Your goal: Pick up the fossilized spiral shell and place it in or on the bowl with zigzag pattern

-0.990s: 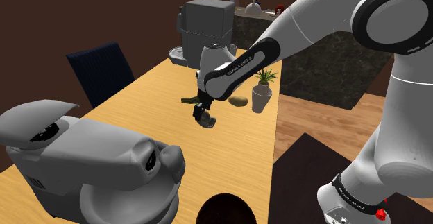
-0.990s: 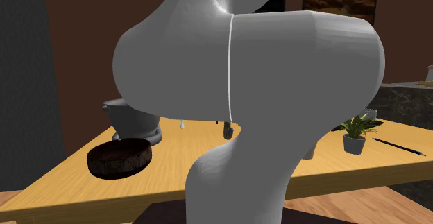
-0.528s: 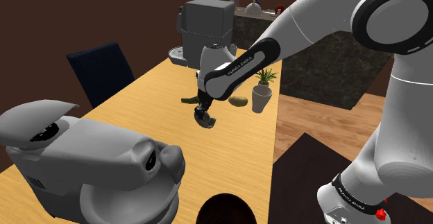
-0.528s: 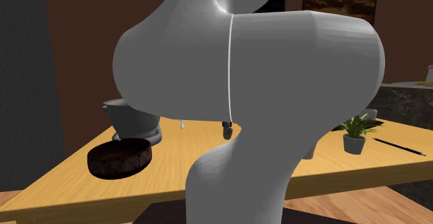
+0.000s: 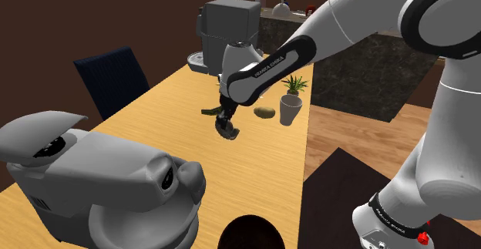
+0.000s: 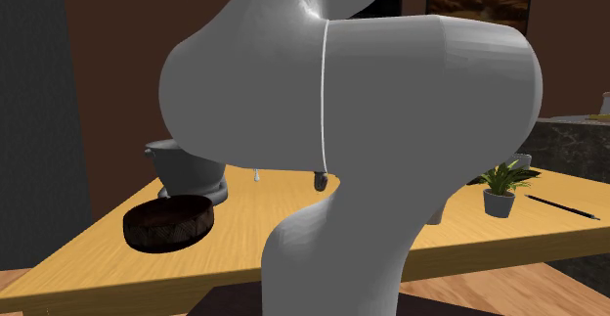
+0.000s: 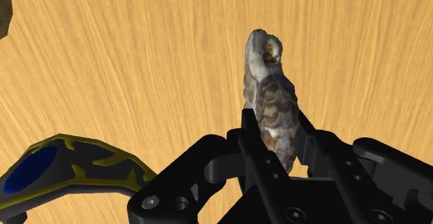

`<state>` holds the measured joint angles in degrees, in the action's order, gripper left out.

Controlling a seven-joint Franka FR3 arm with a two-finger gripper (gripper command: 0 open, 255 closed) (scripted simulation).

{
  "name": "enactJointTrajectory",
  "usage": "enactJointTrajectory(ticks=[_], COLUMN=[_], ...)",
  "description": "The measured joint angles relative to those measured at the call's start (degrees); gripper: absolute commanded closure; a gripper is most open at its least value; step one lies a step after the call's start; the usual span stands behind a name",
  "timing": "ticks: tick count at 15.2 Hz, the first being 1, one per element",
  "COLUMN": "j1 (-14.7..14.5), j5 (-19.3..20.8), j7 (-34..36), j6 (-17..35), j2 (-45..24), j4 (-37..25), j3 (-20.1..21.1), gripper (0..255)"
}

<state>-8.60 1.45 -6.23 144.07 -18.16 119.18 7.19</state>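
Note:
The fossilized spiral shell [image 7: 270, 98], mottled grey-brown and cream, is clasped between the black fingers of my gripper [image 7: 277, 127], which is shut on it. In the shoulder view the gripper [image 5: 224, 122] hangs just above the middle of the wooden table [image 5: 162, 124], with the shell [image 5: 230, 131] sticking out below it. The second exterior view shows the shell [image 6: 319, 178] as a small dark lump beside the arm's big grey link. The dark bowl [image 6: 168, 222] sits on the table's near corner in that view, and at the shoulder view's bottom edge [image 5: 250, 233].
A blue and yellow curved object [image 7: 55, 164] lies just beside the gripper. A brown lump [image 5: 265, 112], a white cup [image 5: 290, 109] and a potted plant [image 5: 294, 84] stand past it. A grey coffee machine [image 5: 227, 25] is at the far end, a grey stand mixer [image 5: 85, 178] close by.
The fingers have shut on the shell. The gripper has since risen a little, lifting the shell off the table.

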Motion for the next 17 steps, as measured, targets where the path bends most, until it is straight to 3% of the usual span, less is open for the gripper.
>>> enactJointTrajectory(ticks=[17], j1=[0.4], j5=[-1.36], j7=[-0.65], j6=[-11.61], j2=[7.73], j4=[-3.95], j3=[0.54], gripper=[255])
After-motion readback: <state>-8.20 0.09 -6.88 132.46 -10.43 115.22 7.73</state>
